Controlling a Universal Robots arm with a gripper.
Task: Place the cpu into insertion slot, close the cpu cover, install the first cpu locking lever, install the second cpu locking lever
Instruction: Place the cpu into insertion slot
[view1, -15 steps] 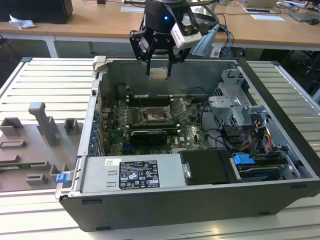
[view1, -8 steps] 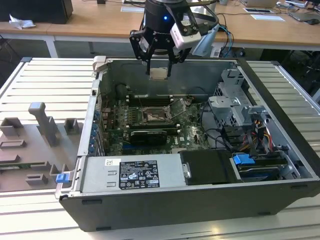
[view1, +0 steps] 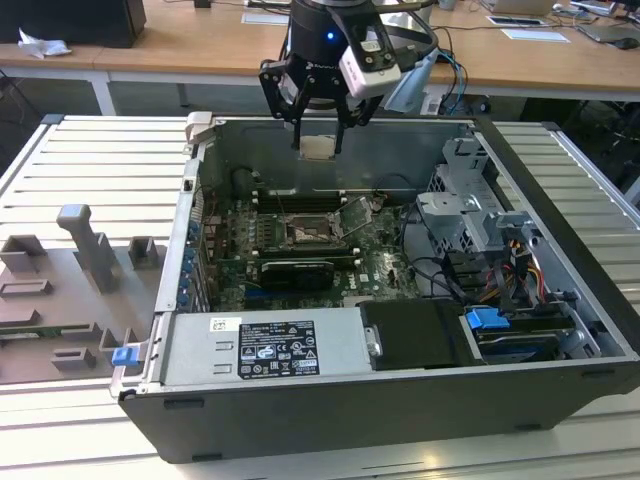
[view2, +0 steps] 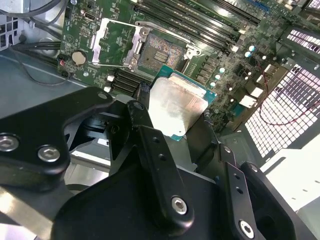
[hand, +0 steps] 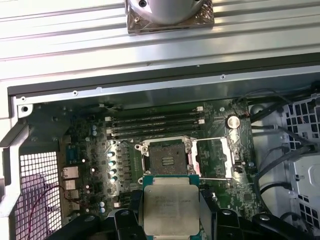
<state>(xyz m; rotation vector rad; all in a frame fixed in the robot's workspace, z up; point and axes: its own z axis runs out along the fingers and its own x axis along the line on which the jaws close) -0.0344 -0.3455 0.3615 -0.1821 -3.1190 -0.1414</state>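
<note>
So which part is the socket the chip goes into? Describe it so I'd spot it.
Look inside the open computer case, at the green motherboard. Near the board's middle, beside the long narrow black memory slots, sits the insertion slot. Unlike them it is square, dark in the centre with a silver metal rim, and its cpu cover is swung open beside it.

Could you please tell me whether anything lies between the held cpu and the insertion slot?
Nothing: in the first wrist view only open air separates the gripped cpu from the uncovered insertion slot.
</note>
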